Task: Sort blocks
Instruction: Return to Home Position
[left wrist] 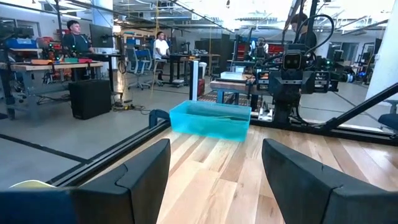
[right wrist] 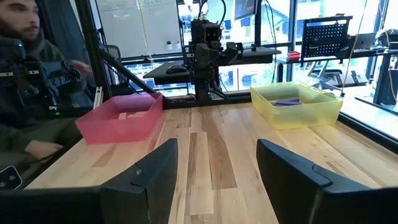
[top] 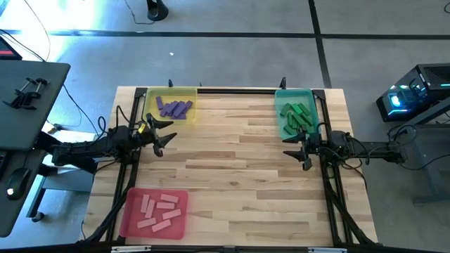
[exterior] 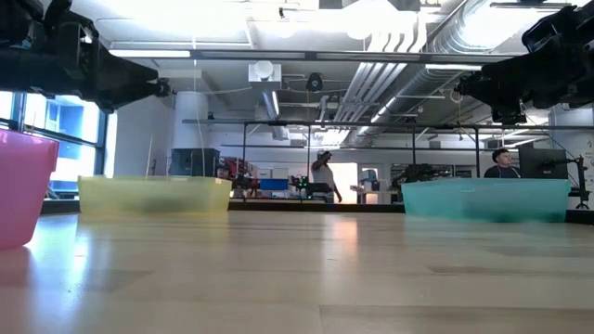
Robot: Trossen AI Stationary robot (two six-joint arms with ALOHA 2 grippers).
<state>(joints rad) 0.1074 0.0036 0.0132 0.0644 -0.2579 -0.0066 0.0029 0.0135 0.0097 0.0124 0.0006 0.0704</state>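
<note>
- Far left, your pink blocks (top: pixel 160 209) lie heaped in the pink tray (top: pixel 126 211), in a left corner well apart from the other trays. That colour looks done.
- Your left gripper (top: pixel 167 136) hovers at the left edge, just beside the yellow tray (top: pixel 150 105), claw spread wide and empty.
- The purple blocks (top: pixel 174 107) sit inside that yellow tray.
- Mid-table (top: pixel 232 161) you've got bare wood with no loose block in sight, so the sort looks finished, and there's plenty of room between the arms.
- The green blocks (top: pixel 297 116) fill the teal tray (top: pixel 278 112).
- Your right gripper (top: pixel 292 149) hangs beside that tray at the right edge, fingers apart and holding nothing. Mind the tray rims as you retreat.
</note>
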